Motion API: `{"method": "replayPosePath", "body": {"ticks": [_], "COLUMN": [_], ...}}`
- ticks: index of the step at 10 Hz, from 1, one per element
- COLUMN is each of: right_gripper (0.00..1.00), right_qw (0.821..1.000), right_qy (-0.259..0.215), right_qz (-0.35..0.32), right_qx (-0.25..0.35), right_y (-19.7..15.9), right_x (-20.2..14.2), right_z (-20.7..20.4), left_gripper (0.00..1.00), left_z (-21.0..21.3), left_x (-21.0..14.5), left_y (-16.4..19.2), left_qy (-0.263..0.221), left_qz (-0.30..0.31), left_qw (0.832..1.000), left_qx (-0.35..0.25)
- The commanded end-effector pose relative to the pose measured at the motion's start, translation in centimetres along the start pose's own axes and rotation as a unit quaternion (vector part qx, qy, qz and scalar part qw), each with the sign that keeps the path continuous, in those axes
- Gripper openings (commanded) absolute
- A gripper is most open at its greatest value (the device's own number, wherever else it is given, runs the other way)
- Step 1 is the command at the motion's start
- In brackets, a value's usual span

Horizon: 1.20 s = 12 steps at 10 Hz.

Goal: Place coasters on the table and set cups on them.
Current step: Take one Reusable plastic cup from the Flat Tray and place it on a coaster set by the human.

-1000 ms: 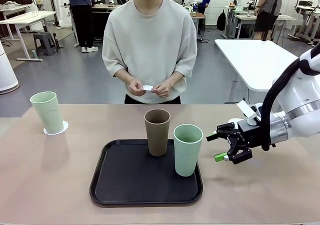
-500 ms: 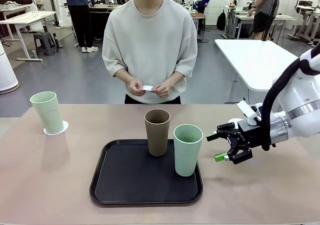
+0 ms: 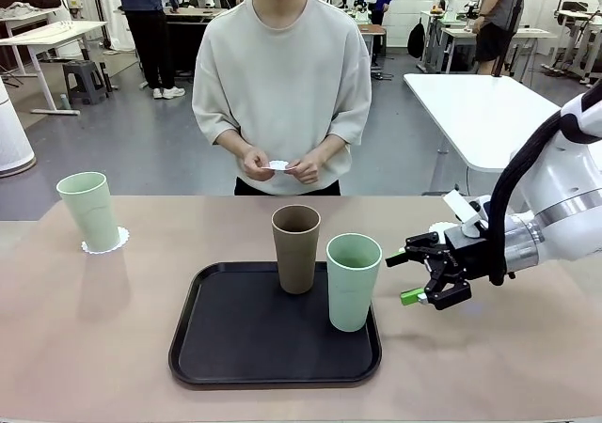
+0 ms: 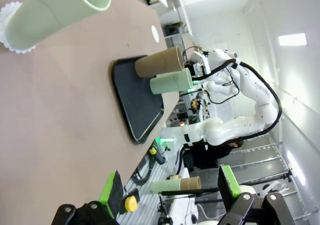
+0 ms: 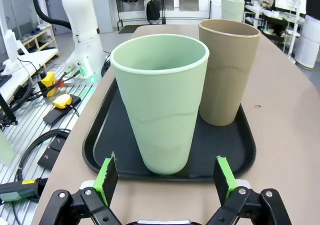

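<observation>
The right jaws stand released, spread wide and turned on their side. The near green cup (image 3: 354, 282) is straight ahead of them, just short of the green pads (image 5: 106, 177), and they grasp nothing. The brown cup (image 3: 296, 249) stands just past that cup and to one side, and both are on the black tray (image 3: 235, 348). The left jaws are also released and hold nothing. The far green cup (image 3: 89, 211) is well away from them, upright on a laid coaster (image 3: 105, 245). Across the surface (image 3: 489, 357), the person's hands (image 3: 299, 167) hold a held coaster (image 3: 278, 165). A white disc (image 4: 155, 33), probably another coaster, lies on the surface near the right jaws.

The step in hand looks like taking the near green cup. To do it well, the jaws should go in level until the cup wall is centred between the pads, then clench gently around mid-height. The lift should go straight up to clear the tray rim without knocking the brown cup, keeping the cup upright.
</observation>
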State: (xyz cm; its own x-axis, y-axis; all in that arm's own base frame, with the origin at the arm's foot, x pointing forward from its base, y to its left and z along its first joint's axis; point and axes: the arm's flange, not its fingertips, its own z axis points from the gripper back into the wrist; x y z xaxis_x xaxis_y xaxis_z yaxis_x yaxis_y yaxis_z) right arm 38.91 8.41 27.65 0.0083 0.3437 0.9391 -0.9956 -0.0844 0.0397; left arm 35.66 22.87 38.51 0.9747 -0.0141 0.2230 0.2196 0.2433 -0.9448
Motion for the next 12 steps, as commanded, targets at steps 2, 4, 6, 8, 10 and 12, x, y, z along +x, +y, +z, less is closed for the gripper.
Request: {"method": "replayPosePath", "body": {"ticks": [2, 4, 6, 8, 10, 12], "right_gripper": [1.00, 1.00, 1.00, 1.00, 1.00, 1.00], "right_qw": [0.999, 0.999, 0.999, 0.999, 0.999, 0.998], "right_qy": [-0.032, -0.038, -0.041, -0.046, -0.052, -0.055], "right_qz": [-0.005, -0.012, -0.012, -0.010, -0.006, -0.007], "right_qx": [-0.005, -0.003, -0.001, 0.002, 0.011, 0.017], "right_y": [-0.1, -0.4, -0.5, -0.5, -0.7, -0.8], "right_x": [0.0, 0.0, 0.0, -0.1, 0.0, -0.2], "right_z": [-2.7, -3.4, -3.7, -3.8, -4.3, -4.9], "left_gripper": [1.00, 1.00, 1.00, 1.00, 1.00, 1.00], "left_z": [0.1, 0.1, 0.1, 0.1, 0.1, 0.1], "left_x": [0.0, 0.0, 0.0, 0.0, 0.0, 0.0], "left_y": [-0.2, -0.2, -0.2, -0.2, -0.2, -0.2], "left_qy": [-0.001, -0.001, -0.001, -0.001, -0.001, -0.001], "left_qz": [0.004, 0.004, 0.004, 0.004, 0.004, 0.004], "left_qw": [1.000, 1.000, 1.000, 1.000, 1.000, 1.000], "left_qx": [0.003, 0.003, 0.003, 0.003, 0.003, 0.003]}}
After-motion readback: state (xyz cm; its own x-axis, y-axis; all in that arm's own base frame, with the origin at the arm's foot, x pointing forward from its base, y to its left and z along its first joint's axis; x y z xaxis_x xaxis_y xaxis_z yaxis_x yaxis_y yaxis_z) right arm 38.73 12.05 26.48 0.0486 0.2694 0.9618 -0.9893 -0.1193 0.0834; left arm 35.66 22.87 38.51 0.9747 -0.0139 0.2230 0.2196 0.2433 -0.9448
